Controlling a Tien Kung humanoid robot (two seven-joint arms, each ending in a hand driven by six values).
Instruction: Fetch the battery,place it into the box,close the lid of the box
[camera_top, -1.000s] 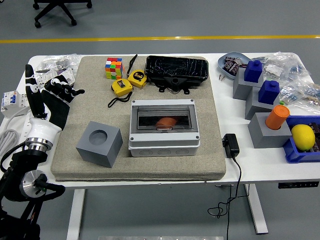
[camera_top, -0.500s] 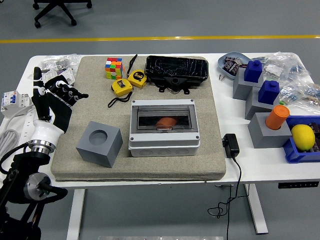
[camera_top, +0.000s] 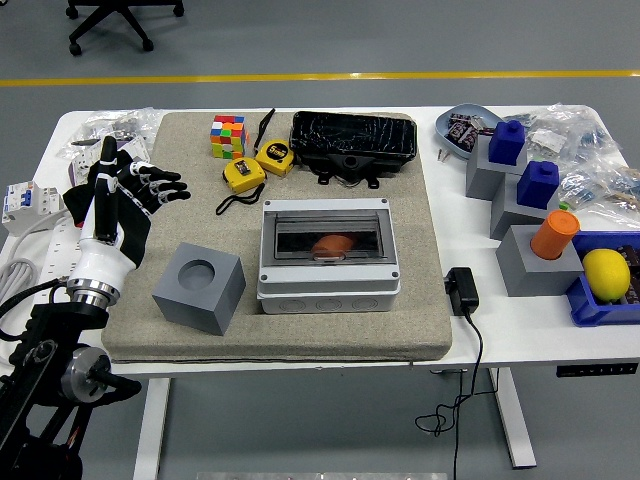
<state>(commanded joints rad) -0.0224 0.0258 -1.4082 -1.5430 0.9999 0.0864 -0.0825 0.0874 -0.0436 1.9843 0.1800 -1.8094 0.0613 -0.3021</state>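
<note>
A grey box (camera_top: 328, 290) with a smoky see-through lid (camera_top: 326, 232) sits in the middle of the grey mat (camera_top: 400, 330). The lid lies flat over the box. Under it shows an orange-brown rounded object (camera_top: 332, 244); I cannot tell whether it is the battery. My left hand (camera_top: 130, 195) hovers over the mat's left edge, left of the box, fingers spread, holding nothing. My right arm is out of view.
A grey cube with a round hole (camera_top: 199, 287) stands just right of my left hand. A colour cube (camera_top: 228, 136), two yellow tape measures (camera_top: 243, 175) and a black tray (camera_top: 353, 143) lie behind the box. Grey blocks, an orange cylinder (camera_top: 555, 233) and a lemon (camera_top: 606, 272) crowd the right side.
My left hand has moved right and a little forward, from beside the mat to over its left edge, fingers staying spread. The box and its lid have not moved.
</note>
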